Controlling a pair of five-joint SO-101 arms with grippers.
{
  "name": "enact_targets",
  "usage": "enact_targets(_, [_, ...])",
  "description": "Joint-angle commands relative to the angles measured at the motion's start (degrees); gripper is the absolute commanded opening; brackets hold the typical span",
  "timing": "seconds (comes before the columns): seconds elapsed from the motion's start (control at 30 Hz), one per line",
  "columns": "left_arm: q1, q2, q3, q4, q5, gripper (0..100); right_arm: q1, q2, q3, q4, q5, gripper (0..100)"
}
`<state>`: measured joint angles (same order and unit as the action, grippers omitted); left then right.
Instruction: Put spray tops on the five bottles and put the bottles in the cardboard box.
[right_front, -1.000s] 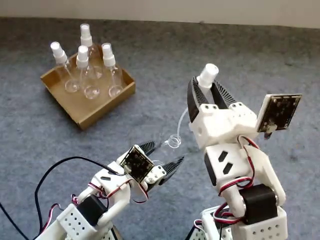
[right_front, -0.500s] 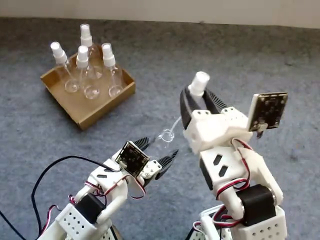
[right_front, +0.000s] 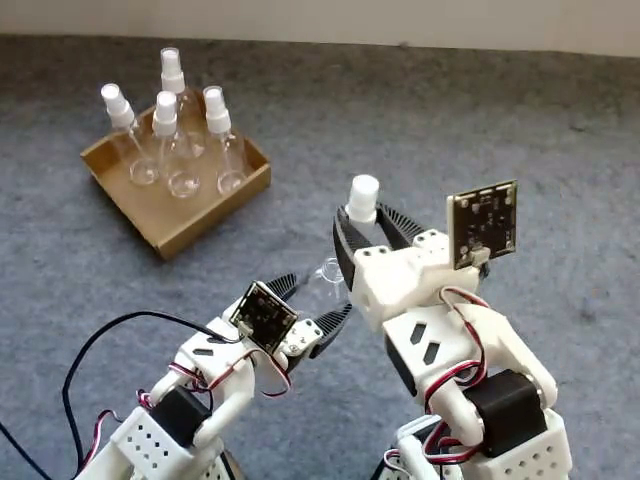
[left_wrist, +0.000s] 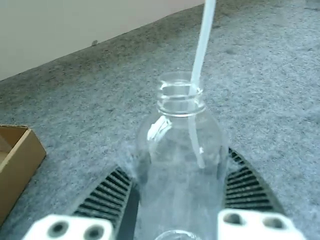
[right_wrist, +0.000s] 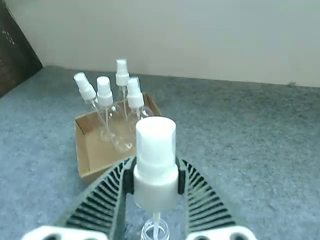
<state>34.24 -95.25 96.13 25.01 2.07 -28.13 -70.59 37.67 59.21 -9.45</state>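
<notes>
Clear plastic bottle (left_wrist: 180, 165), round-shouldered, with an open threaded neck. Sits squeezed at its body between the ribbed black fingers (left_wrist: 107, 195) of the left gripper (right_front: 312, 300), neck pointing away from the palm, above the grey carpet (right_front: 520, 120). White spray top (right_wrist: 156, 162), cylindrical, with a thin translucent dip tube (left_wrist: 200, 70). Pinched at its collar by the right gripper (right_front: 365, 222), nozzle up past the fingertips, directly over the bottle's mouth; tube already down through the neck. Further off, cardboard box (right_front: 215, 215) with four capped bottles (right_front: 183, 160) standing inside.
</notes>
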Motion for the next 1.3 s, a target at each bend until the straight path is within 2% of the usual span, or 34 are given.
enact_targets(0.0, [-0.75, -1.63, 1.45, -0.09, 0.44, 6, -0.75, -0.66, -0.22, 2.68, 1.41, 2.0])
enact_targets(0.1, [-0.75, -1.63, 1.45, -0.09, 0.44, 6, -1.36, -0.66, 2.15, 2.24, 1.49, 2.0])
enact_targets(0.27, [-0.84, -1.63, 1.45, -0.09, 0.44, 6, -8.75, -0.75, 8.75, 1.36, 1.58, 2.4])
enact_targets(0.33, [-0.84, -1.63, 1.45, -0.09, 0.44, 6, -8.84, -0.75, 9.19, 1.98, 4.13, 2.8])
enact_targets(0.4, [-0.84, -1.63, 1.45, -0.09, 0.44, 6, -8.22, -0.75, 8.04, 3.65, 6.95, 5.3])
enact_targets(0.63, [-0.84, -1.63, 1.45, -0.09, 0.44, 6, -7.96, -0.75, 2.59, 10.07, 7.47, 21.4])
enact_targets(0.93, [-0.84, -1.63, 1.45, -0.09, 0.44, 6, -7.78, -0.75, -13.23, 15.34, 7.47, 22.4])
enact_targets(1.0, [-0.84, -1.63, 1.45, -0.09, 0.35, 6, -5.67, -0.75, -14.2, 15.25, 7.47, 22.4])
enact_targets(1.13, [-0.84, -1.63, 1.45, -0.09, 0.35, 6, 4.97, -0.66, -12.44, 13.32, 7.47, 22.2])
enact_targets(1.27, [-0.84, -1.63, 1.45, -0.09, 0.35, 6, 10.24, -0.66, -5.58, 10.33, 7.56, 12.9])
